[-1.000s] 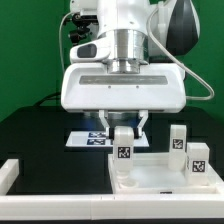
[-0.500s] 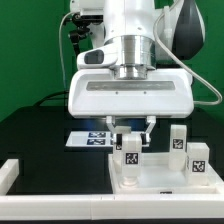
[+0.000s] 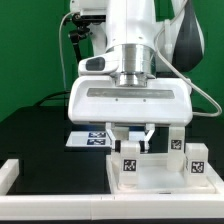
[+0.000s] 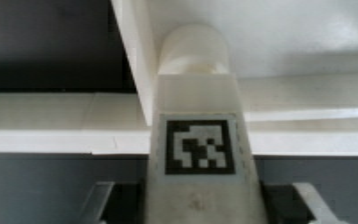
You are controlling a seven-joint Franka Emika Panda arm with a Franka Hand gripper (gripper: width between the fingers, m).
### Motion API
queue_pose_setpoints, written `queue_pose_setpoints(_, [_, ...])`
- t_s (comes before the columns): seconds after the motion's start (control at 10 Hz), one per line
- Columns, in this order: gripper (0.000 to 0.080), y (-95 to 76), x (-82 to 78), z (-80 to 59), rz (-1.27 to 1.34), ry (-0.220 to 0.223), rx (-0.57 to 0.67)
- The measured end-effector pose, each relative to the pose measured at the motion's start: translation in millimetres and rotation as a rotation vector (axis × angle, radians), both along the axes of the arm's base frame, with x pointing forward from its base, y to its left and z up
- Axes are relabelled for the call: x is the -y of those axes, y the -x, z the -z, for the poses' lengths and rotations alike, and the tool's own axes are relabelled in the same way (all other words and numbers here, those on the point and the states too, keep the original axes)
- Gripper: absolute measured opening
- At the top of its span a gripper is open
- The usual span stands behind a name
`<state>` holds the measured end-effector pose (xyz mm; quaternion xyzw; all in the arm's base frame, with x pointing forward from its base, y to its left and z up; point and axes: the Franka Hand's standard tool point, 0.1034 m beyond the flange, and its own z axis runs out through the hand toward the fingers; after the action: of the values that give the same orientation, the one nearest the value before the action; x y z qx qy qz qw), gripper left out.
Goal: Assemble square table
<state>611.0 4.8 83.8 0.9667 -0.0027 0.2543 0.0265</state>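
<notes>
My gripper (image 3: 131, 140) is shut on a short white block leg (image 3: 129, 158) with a marker tag and holds it upright over the near-left corner of the white square panel (image 3: 160, 176), which lies recessed side up. In the wrist view the leg (image 4: 201, 120) fills the middle, tag facing the camera, with a finger on each side (image 4: 115, 200). Two more tagged legs stand on the panel's right side, one at the back (image 3: 177, 140) and one nearer (image 3: 198, 160).
The marker board (image 3: 90, 139) lies flat on the black table behind the panel. A long white bar (image 3: 60, 198) edges the table's front, with a raised end (image 3: 8, 172) at the exterior view's left. A green wall is behind.
The arm has moved toward the exterior view's right and a little lower, carrying the leg with it over the panel's near-left corner. The two standing legs have shifted slightly left with the panel.
</notes>
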Motion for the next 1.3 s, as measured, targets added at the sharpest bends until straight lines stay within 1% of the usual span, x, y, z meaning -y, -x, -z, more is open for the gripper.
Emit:
queue_pose_setpoints(0.2, [0.0292,-0.2,0.3,-0.1,0.001,0.000,0.001])
queue_pose_setpoints(0.3, [0.0351,-0.1,0.4,0.1,0.001,0.000,0.001])
queue_pose_setpoints(0.4, [0.0534,-0.1,0.4,0.1,0.001,0.000,0.001])
queue_pose_setpoints(0.5, [0.0534,-0.1,0.4,0.1,0.001,0.000,0.001])
queue_pose_setpoints(0.6, [0.0625,-0.1,0.4,0.1,0.001,0.000,0.001])
queue_pose_setpoints(0.7, [0.0642,-0.1,0.4,0.1,0.001,0.000,0.001])
queue_pose_setpoints(1.1, [0.0649,-0.1,0.5,0.1,0.001,0.000,0.001])
queue_pose_setpoints(1.2, [0.0649,1.0,1.6,2.8,0.005,-0.011,-0.033])
queue_pose_setpoints(1.3, [0.0649,-1.6,4.5,2.8,0.017,-0.043,-0.109])
